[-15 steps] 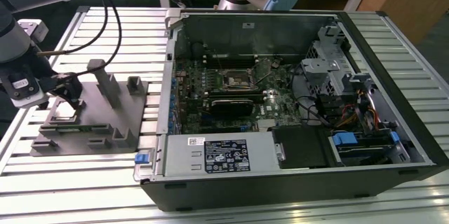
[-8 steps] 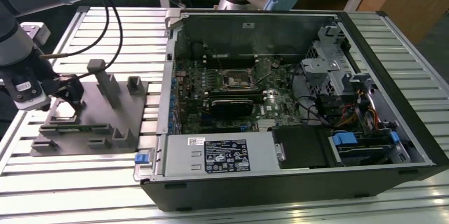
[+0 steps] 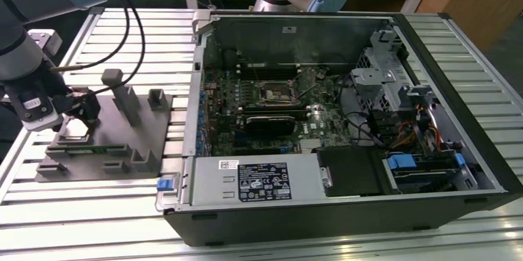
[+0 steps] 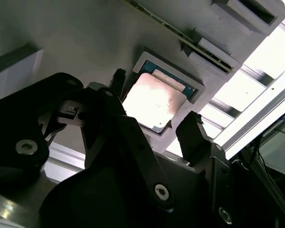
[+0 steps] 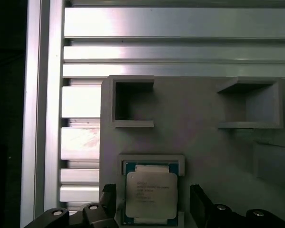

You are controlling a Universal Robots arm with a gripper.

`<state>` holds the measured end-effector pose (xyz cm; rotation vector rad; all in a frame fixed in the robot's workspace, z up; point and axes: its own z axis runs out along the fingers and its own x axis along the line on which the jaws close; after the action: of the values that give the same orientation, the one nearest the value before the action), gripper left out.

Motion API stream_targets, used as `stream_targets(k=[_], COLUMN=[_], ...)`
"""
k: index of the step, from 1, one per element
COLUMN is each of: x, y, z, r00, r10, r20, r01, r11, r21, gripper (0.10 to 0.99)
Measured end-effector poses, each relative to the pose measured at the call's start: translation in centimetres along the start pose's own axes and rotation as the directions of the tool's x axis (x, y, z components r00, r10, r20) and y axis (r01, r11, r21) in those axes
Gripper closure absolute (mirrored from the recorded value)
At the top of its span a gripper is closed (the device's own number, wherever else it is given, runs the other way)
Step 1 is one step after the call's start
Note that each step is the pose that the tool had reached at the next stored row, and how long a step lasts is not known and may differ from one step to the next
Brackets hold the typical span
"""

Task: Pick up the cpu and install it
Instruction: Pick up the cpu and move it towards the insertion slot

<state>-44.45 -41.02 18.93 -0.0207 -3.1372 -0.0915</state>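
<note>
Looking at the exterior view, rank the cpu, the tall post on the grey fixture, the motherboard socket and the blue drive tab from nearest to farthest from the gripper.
From the gripper:
1. cpu, right at its fingertips.
2. tall post, just toward the exterior view's right.
3. motherboard socket, inside the case.
4. blue drive tab, far toward the exterior view's right.

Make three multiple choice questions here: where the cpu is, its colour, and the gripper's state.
1. Where is the cpu? A in the motherboard socket; B on the table slats; C in a recess of the grey fixture.
2. Its top is: A silvery; B red; C black.
3. The gripper is: A shut on the cpu; B open, straddling it; C open above the computer case.
Answers: C, the fixture frames it; A, pale metal shines; B, gaps show either side.
</note>
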Motion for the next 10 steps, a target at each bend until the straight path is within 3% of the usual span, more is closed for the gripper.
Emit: stream_targets(k=[2, 3, 10], x=[-0.06, -0.10, -0.12], y=[-0.01, -0.01, -0.02], z=[0.08, 0.11, 0.31], r00=[1.0000, 1.0000, 1.0000], r10=[0.000, 0.000, 0.000], r20=[-0.0002, -0.0002, 0.0007], r01=[0.000, 0.000, 0.000], r11=[1.0000, 1.0000, 1.0000], r21=[0.000, 0.000, 0.000], gripper=[0.380, 0.451, 0.451])
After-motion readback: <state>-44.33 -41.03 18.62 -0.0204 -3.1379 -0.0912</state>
